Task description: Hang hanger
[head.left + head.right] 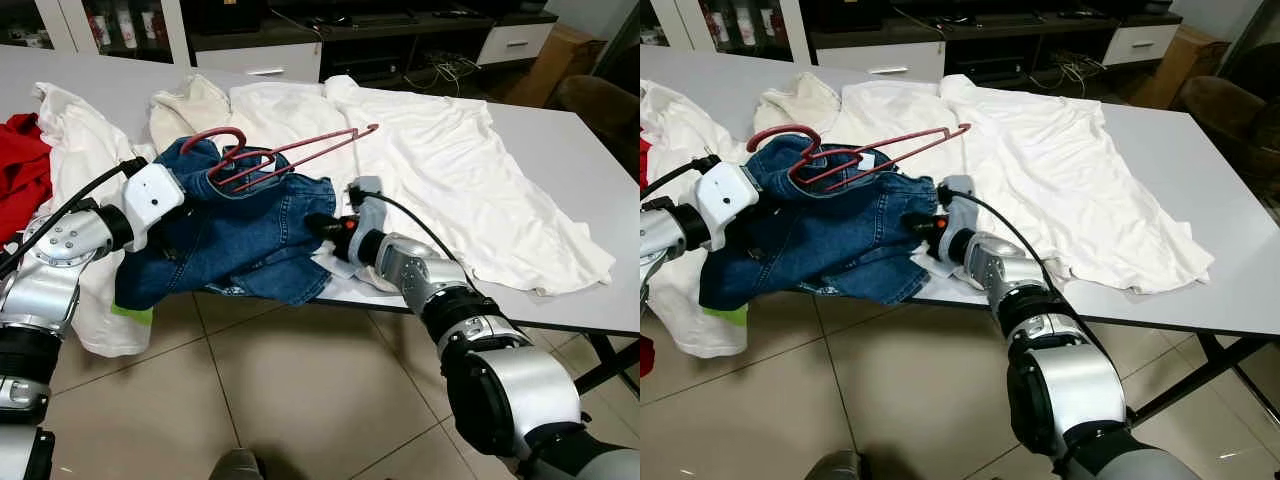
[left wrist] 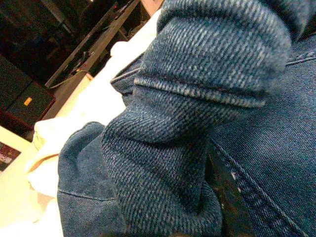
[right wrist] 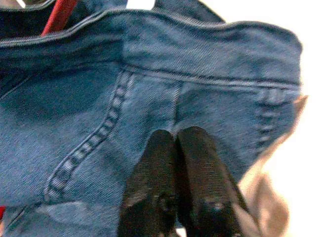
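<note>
The robot stands at a white desk (image 1: 560, 170) strewn with laundry: white garments (image 1: 440, 170) spread across the top, a red cloth (image 1: 22, 170) at the robot's far left, and a pair of blue jeans (image 1: 230, 235) bunched at the near edge, partly drooping over it. A red hanger (image 1: 285, 152) lies on top of the jeans, its hook toward the robot's left and its long arms reaching out over the white fabric; part of it seems tucked into the denim waistband.

The left hand (image 1: 195, 195) is buried in the folds at the jeans' left side, and its wrist view shows bunched denim close up, so whether it is grasping or released cannot be told. The right hand (image 3: 177, 148) presses against the denim near a seam just below the waistband, its two black fingers (image 3: 202, 168) clenched together; whether any cloth is pinched between them is not clear.

The step in hand looks like fitting the jeans onto the hanger, with both hands working at the waistband from either side. Hanging itself is not yet begun. The next move probably calls for getting the waistband seated on the hanger's arms and a firm hold on the hook, so that the jeans do not slide off the desk edge when lifted.
</note>
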You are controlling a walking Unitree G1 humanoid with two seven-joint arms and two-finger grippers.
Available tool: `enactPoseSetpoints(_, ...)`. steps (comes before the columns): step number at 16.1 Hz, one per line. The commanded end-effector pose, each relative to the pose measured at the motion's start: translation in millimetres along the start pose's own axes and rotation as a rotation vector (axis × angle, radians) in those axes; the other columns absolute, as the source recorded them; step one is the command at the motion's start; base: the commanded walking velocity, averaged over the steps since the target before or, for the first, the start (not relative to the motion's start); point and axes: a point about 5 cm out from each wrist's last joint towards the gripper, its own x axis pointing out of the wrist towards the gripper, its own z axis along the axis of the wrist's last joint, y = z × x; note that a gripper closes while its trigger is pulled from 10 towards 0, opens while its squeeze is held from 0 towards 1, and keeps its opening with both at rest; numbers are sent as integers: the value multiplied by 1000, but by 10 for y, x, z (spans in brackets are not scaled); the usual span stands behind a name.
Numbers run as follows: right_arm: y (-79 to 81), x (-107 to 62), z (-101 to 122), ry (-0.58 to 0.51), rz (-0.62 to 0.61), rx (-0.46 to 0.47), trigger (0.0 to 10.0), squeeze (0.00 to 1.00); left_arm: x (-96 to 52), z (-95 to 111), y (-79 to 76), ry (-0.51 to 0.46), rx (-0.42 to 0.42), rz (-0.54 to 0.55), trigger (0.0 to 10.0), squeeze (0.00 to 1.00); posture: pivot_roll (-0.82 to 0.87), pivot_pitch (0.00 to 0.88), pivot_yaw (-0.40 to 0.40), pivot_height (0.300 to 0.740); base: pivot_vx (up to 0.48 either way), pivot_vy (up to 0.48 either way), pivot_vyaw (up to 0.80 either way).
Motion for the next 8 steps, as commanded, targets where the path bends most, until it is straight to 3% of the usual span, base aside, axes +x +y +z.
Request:
enactPoseSetpoints(1, -49, -24, 68, -37, -31, 11, 0, 0, 34, 67, 22, -20, 23, 1, 10000, 0, 144, 0, -71, 740, 0, 0, 0)
enactPoseSetpoints(8, -22, -25, 30, -30, 12, 15, 0, 0, 48, 71, 34, -21, 28, 1, 10000, 0, 140, 0, -67, 740, 0, 0, 0)
